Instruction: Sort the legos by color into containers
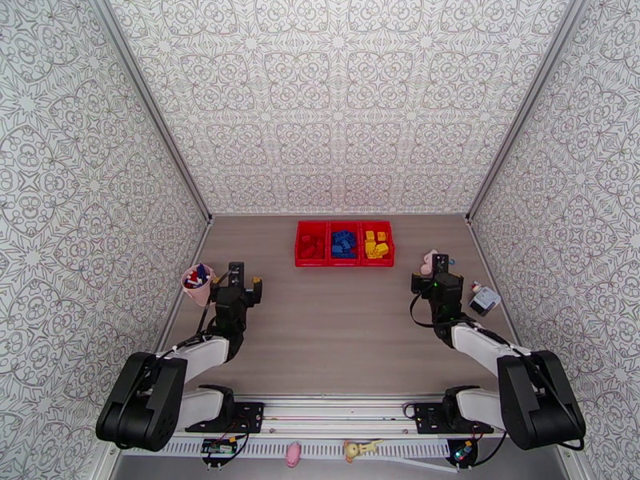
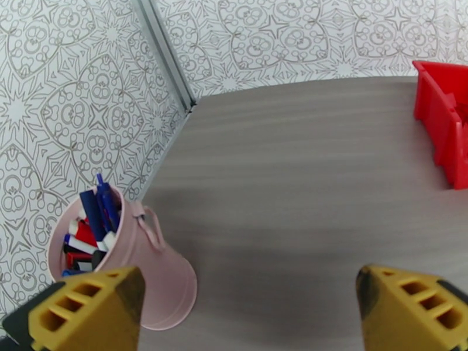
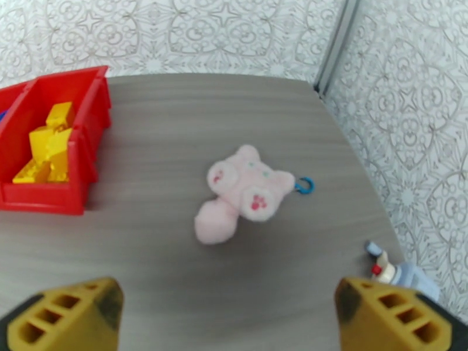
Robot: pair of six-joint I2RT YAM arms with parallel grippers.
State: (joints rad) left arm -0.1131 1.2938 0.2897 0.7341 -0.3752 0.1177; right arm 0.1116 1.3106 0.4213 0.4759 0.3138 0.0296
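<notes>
Left claw (image 2: 248, 279) spread, containers (image 1: 344, 264) hold colour-sorted legos (image 1: 345, 243)

Bins (image 1: 344, 264) at far centre of the desk (image 1: 336, 338), bricks (image 1: 345, 242) inside them. Cup (image 1: 198, 293) holding pens (image 1: 198, 274) by the left wall. Plush toy (image 3: 243, 191) right of the bins; small item (image 1: 484, 301) farther right.

Grey wood-grain table (image 1: 336, 330) with red containers (image 1: 344, 264), pink cup (image 2: 155, 270), pink plush toy (image 3: 243, 191), small white item (image 1: 484, 300)
</notes>
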